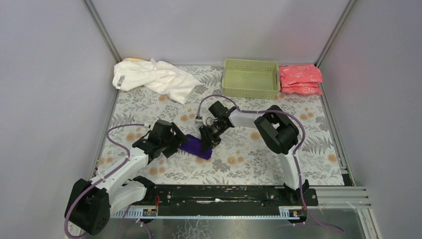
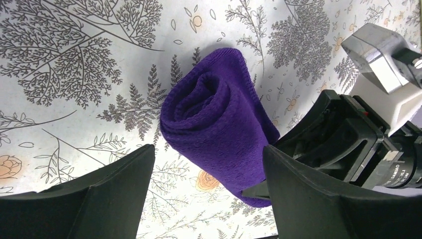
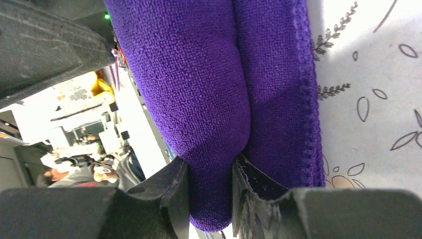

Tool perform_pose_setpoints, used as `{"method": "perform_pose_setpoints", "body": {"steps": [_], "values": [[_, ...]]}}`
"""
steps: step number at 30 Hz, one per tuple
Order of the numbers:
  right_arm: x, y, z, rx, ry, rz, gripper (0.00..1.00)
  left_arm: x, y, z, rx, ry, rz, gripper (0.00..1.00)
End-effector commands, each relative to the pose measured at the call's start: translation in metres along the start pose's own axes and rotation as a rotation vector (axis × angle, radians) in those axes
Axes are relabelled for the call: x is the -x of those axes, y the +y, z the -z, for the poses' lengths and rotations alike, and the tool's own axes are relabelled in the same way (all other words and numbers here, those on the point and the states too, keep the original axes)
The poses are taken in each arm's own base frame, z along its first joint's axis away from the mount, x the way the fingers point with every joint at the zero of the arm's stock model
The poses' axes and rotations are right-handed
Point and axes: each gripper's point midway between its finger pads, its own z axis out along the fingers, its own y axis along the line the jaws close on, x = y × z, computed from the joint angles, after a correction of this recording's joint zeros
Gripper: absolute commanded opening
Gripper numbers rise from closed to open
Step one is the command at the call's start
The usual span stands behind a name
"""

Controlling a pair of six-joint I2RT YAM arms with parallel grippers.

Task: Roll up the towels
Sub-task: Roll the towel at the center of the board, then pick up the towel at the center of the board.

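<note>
The small dark purple towel (image 1: 195,146) lies in the middle of the table, rolled into a short cylinder (image 2: 219,124). My right gripper (image 1: 209,140) is shut on a thick fold of the roll (image 3: 199,99), its jaws (image 3: 210,169) pinching the cloth from both sides. My left gripper (image 1: 172,145) hangs open at the roll's left end (image 2: 208,149), with one finger on each side and no grip on the towel. The large white towel (image 1: 154,77) lies crumpled at the back left. A pale yellow edge (image 1: 132,60) peeks out behind it.
A light green basket (image 1: 250,79) stands at the back centre. Pink-red wrapped packets (image 1: 300,79) are stacked to its right. The floral tablecloth (image 1: 259,154) covers the table. Metal frame rails run along both sides and the near edge.
</note>
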Motion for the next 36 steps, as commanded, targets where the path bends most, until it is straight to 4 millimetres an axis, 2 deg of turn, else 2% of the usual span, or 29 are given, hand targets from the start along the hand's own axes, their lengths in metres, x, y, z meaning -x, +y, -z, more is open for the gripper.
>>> {"method": "perform_pose_setpoints", "body": {"steps": [1, 8, 13, 18, 22, 27, 31, 34, 36], "values": [[-0.009, -0.016, -0.008, -0.003, 0.024, -0.126, 0.21, -0.003, 0.010, -0.004, 0.022, 0.002, 0.024, 0.79], [-0.011, -0.023, -0.010, -0.020, 0.018, -0.157, 0.25, 0.000, 0.002, -0.025, 0.012, -0.002, 0.013, 0.79], [-0.005, -0.023, -0.003, -0.066, -0.033, -0.106, 0.29, -0.002, 0.023, -0.043, 0.103, 0.002, -0.021, 0.74], [0.011, -0.024, 0.030, -0.277, -0.168, 0.089, 0.43, -0.015, 0.045, -0.052, 0.182, 0.060, -0.060, 0.70], [0.019, -0.018, 0.062, -0.468, -0.276, 0.273, 0.54, -0.020, 0.053, -0.052, 0.199, 0.072, -0.063, 0.68], [0.026, 0.004, 0.086, -0.672, -0.377, 0.522, 0.64, -0.020, 0.058, -0.052, 0.223, 0.080, -0.082, 0.67], [0.032, 0.028, 0.084, -0.755, -0.417, 0.746, 0.69, -0.020, 0.056, -0.053, 0.223, 0.088, -0.089, 0.67], [0.033, 0.042, 0.069, -0.775, -0.420, 0.905, 0.73, -0.020, 0.053, -0.053, 0.219, 0.089, -0.095, 0.67], [0.033, 0.043, 0.059, -0.782, -0.408, 0.978, 0.78, -0.019, 0.052, -0.053, 0.216, 0.090, -0.097, 0.67]]}}
